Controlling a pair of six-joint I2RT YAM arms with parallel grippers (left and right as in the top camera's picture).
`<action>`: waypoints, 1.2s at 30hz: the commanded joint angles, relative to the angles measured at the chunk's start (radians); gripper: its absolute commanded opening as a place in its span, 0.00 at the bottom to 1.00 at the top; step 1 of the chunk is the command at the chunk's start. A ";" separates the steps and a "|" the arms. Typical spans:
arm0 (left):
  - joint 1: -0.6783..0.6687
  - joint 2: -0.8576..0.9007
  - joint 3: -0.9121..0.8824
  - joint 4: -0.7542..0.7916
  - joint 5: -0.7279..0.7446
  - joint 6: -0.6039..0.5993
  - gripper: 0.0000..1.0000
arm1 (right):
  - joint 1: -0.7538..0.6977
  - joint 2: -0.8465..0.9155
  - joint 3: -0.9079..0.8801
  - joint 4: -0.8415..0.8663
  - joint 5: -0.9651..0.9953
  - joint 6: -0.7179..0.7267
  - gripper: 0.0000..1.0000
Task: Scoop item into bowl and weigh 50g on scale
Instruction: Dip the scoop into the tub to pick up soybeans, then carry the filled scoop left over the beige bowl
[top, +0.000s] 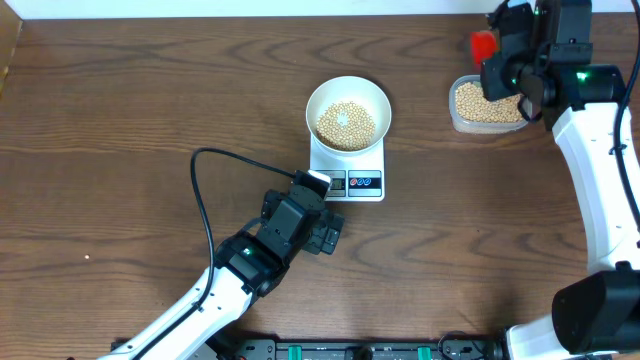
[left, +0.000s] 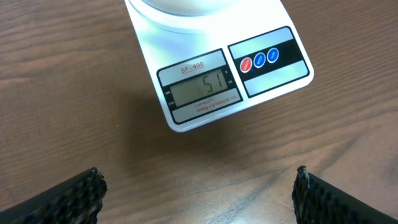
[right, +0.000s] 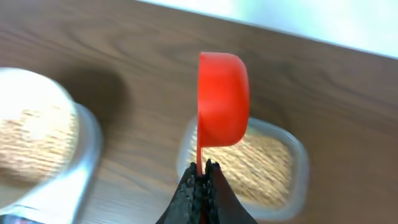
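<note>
The white bowl (top: 313, 100) stands on the white scale (top: 325, 160) and holds a heap of tan beans (top: 346, 123). In the left wrist view the scale's display (left: 202, 89) reads 51, with red and blue buttons (left: 259, 59) beside it. My left gripper (left: 198, 186) hovers over bare wood just in front of the scale, open wide and empty. My right gripper (right: 202, 167) is shut on the thin handle of a red scoop (right: 222, 99). The scoop is turned on its side above the tub, so its inside is hidden.
A clear plastic tub (top: 487, 105) of beans sits at the back right, under the right arm and scoop (top: 484, 43). A black cable (top: 200, 190) loops across the table left of the left arm. The table's far edge runs just behind the tub.
</note>
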 joint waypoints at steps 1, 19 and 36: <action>-0.002 -0.006 -0.007 0.001 -0.002 0.005 0.98 | 0.009 -0.001 0.012 0.054 -0.321 0.076 0.01; -0.002 -0.006 -0.007 0.001 -0.002 0.005 0.98 | 0.212 0.141 0.012 0.142 -0.459 0.074 0.01; -0.002 -0.006 -0.007 0.001 -0.002 0.005 0.98 | 0.371 0.222 0.012 0.096 -0.141 -0.103 0.01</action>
